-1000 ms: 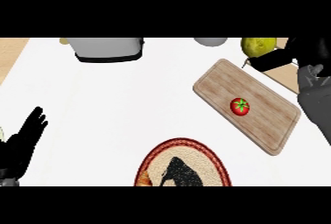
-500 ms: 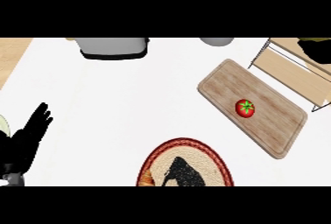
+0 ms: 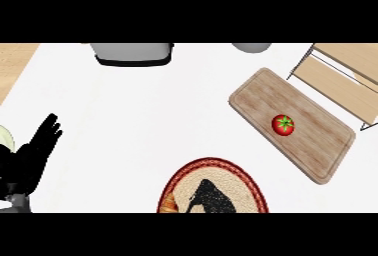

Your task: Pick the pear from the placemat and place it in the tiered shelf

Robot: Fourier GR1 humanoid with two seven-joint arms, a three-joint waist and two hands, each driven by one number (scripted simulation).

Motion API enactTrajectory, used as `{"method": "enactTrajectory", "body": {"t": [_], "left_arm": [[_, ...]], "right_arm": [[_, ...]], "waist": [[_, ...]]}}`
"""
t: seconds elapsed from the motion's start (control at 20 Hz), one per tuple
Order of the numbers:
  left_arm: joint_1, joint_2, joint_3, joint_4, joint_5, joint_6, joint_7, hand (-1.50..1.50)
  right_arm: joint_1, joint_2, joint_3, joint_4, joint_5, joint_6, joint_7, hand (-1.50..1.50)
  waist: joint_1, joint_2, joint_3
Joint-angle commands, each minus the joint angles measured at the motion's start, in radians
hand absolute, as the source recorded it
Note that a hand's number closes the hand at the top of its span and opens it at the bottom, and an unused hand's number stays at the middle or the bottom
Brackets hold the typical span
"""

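The round woven placemat lies at the lower middle of the head view, with a dark shadowy shape on its centre. No pear shows anywhere. The tiered shelf, pale wood with thin metal legs, stands at the upper right corner and nothing shows on its visible boards. My left hand rests open at the lower left edge, fingers straight and pointing up, touching nothing. My right hand is out of view.
A wooden cutting board lies slanted right of centre with a red tomato on it. A grey appliance and a grey bowl stand along the far edge. A pale green object peeks in at the left edge.
My right hand, which held the pear at the upper right by the shelf, has moved out of view with it. More of the shelf shows. The left hand has barely moved.
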Motion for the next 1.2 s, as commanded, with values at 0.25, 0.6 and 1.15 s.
{"method": "enactTrajectory", "body": {"t": [0.25, 0.6, 1.15], "left_arm": [[-0.034, -0.017, -0.012, 0.003, -0.019, 0.001, 0.026, 0.0], [0.007, 0.011, 0.044, 0.046, -0.001, -0.051, -0.053, 0.0], [0.0, -0.033, 0.02, -0.012, -0.012, -0.043, -0.004, 0.0]], "right_arm": [[-0.149, -0.016, -0.023, 0.255, 0.083, 0.109, 0.017, 1.5], [-0.061, 0.018, -0.045, 0.37, 0.173, 0.041, -0.134, 1.5], [-0.11, 0.076, -0.176, 0.795, 0.221, -0.2, -0.413, 1.5]], "waist": [[0.017, 0.005, 0.0], [0.008, 0.004, 0.001], [0.022, 0.008, 0.002]]}}
